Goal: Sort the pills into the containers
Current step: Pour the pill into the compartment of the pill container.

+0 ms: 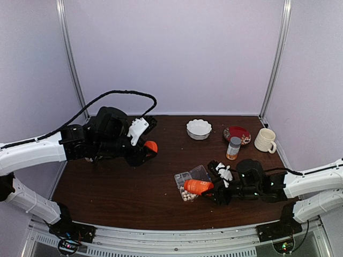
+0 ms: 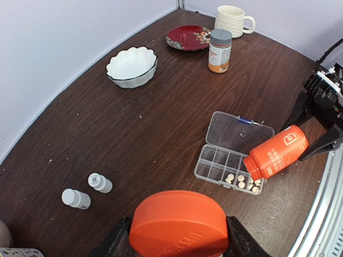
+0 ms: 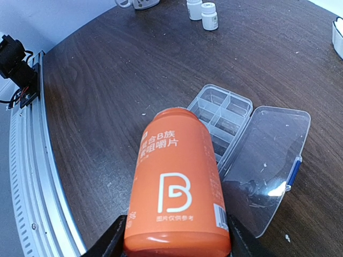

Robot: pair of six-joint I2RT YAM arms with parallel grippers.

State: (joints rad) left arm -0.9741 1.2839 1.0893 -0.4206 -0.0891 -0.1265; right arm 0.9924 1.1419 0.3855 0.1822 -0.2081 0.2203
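Observation:
My right gripper (image 3: 177, 242) is shut on an orange bottle (image 3: 177, 182), which is uncapped and tilted mouth-down over the near end of the clear organizer box (image 2: 213, 159). The box lies mid-table with its lid (image 2: 241, 131) open flat. Several cream-white pills (image 2: 242, 181) lie in the containers just under the bottle's mouth (image 2: 253, 167); the other cells look empty. My left gripper (image 2: 178, 236) is raised at the left of the table, shut on the bottle's orange cap (image 2: 178, 224). In the top view the bottle (image 1: 198, 186) covers part of the box (image 1: 182, 177).
A white scalloped bowl (image 2: 132, 66), a red plate (image 2: 187, 37), a cream mug (image 2: 233, 20) and a grey-capped amber bottle (image 2: 220, 51) stand along the back. Two tiny white bottles (image 2: 100, 182) (image 2: 75, 198) stand at the left. A metal rail (image 3: 32, 176) runs along the near edge.

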